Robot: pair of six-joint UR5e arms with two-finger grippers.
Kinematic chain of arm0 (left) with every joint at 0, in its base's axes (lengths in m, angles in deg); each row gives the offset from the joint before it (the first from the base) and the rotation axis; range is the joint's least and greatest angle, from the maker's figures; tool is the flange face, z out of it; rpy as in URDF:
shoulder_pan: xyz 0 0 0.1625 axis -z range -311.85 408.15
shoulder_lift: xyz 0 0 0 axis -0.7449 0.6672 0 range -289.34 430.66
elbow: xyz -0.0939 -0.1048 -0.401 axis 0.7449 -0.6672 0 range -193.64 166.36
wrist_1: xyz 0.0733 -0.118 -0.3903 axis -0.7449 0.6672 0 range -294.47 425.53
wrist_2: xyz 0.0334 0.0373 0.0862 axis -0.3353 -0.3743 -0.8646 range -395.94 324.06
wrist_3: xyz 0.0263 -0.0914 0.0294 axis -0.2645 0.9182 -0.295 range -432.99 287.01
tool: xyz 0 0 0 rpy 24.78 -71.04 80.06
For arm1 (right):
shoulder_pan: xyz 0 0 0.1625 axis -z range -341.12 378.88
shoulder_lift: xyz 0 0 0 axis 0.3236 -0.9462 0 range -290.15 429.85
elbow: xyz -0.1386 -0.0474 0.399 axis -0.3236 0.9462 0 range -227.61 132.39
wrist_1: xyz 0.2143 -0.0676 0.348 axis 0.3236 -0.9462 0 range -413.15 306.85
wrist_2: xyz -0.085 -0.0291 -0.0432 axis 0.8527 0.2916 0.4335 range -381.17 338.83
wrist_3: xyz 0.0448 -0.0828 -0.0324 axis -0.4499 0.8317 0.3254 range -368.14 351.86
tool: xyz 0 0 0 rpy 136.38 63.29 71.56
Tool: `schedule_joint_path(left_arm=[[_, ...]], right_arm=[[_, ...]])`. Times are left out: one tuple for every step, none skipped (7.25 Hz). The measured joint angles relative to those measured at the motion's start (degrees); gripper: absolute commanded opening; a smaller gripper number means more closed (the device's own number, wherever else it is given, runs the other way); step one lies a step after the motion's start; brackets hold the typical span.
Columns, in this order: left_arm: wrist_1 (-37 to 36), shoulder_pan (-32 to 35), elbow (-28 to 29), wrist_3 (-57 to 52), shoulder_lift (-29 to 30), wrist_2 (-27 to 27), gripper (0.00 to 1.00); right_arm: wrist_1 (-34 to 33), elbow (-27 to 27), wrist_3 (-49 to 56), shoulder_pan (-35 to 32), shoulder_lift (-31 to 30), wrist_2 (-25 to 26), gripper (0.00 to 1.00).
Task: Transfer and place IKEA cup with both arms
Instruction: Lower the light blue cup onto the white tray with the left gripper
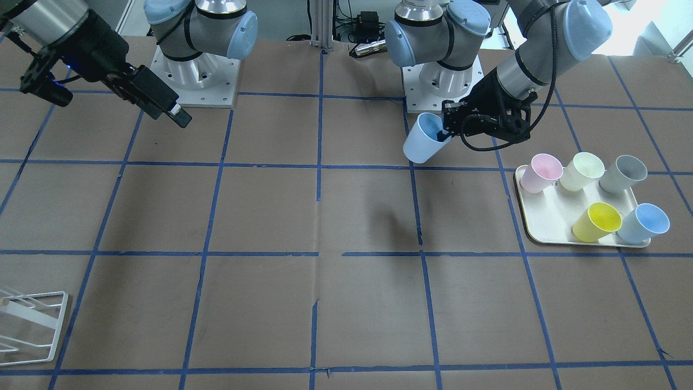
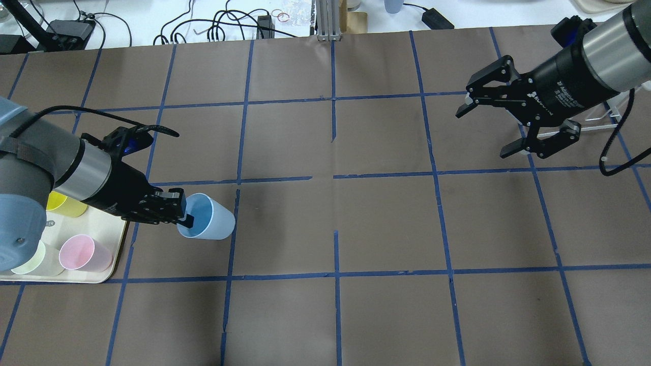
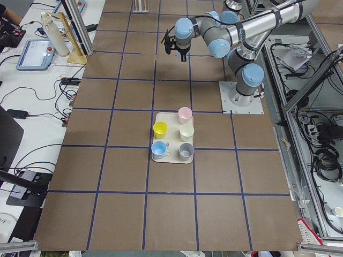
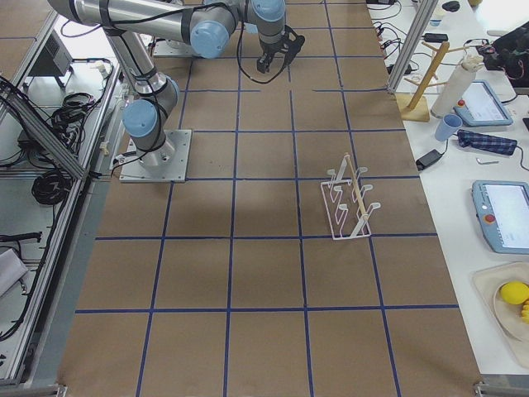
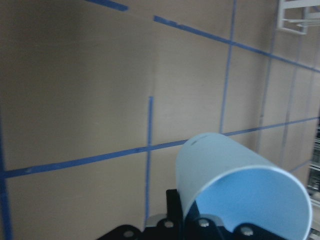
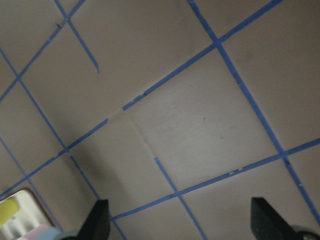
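My left gripper (image 2: 184, 216) is shut on the rim of the pale-blue IKEA cup (image 2: 207, 218) and holds it tilted above the table, just beside the tray. One finger is inside the cup and one outside. The cup also shows in the front view (image 1: 424, 143) and in the left wrist view (image 5: 235, 187). My right gripper (image 2: 485, 131) is open and empty, high over the far right of the table, far from the cup. In its wrist view its fingertips (image 6: 97, 220) frame bare table.
A cream tray (image 1: 544, 216) holds a second blue cup (image 1: 645, 223), a yellow cup (image 1: 596, 221), a grey cup (image 1: 623, 173), a cream cup (image 1: 582, 170) and a pink cup (image 1: 544, 172). A white wire rack (image 4: 351, 203) stands on the robot's right side.
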Motion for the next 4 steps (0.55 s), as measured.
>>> schedule_joint_path(left_arm=[[-4.12, -1.24, 0.23, -2.76, 1.67, -6.49, 0.0], [-7.38, -4.53, 0.28, -7.61, 3.99, -9.45, 0.0], [-11.08, -8.55, 0.29, -13.72, 6.8, -10.47, 0.0], [-14.53, -11.49, 0.72, -19.18, 10.13, -10.77, 0.0]], right_arm=[[-0.07, 0.43, -0.04, -3.37, -0.5, 7.43, 1.0], [-0.23, 0.67, -0.05, -7.38, -0.6, 13.64, 1.0], [-0.49, 0.6, 0.13, -10.8, -0.49, 17.8, 1.0], [-0.64, 0.49, 0.72, -13.08, -0.3, 20.35, 1.0]])
